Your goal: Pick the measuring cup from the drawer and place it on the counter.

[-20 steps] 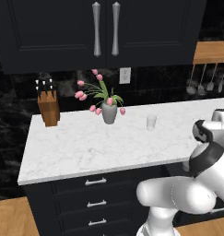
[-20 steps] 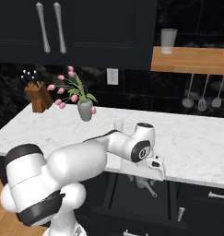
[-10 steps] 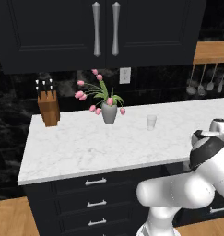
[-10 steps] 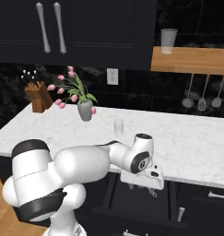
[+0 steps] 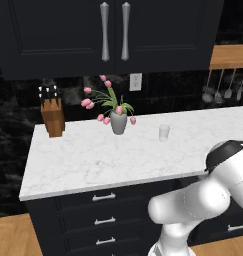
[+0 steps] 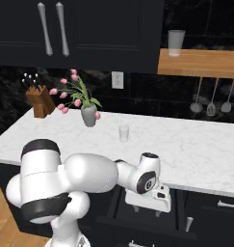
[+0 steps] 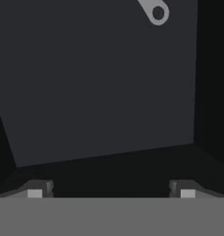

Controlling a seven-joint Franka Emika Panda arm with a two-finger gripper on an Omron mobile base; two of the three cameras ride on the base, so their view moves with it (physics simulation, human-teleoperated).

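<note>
The pincer (image 7: 111,191) is reaching into the dark drawer (image 7: 104,92) with fingers spread and nothing between them, while a pale grey handle end with a hole (image 7: 156,11), bearing no writing, is lying on the drawer floor.

On the one white counter (image 5: 93,160) stand one knife block (image 5: 53,116), one grey vase (image 5: 118,123) of pink tulips and one small pale tumbler (image 5: 164,132). Two long metal handles (image 5: 114,31) hang on the upper cabinet doors. One wall outlet (image 5: 135,81) sits behind the vase. One wooden shelf (image 6: 200,62) carries one glass (image 6: 175,43), and four utensils (image 6: 211,100) hang beneath it. Several drawer pulls (image 5: 104,220) show below the counter. Inside the one open drawer (image 7: 104,92) lies one grey handle end with a hole (image 7: 155,11).
</note>
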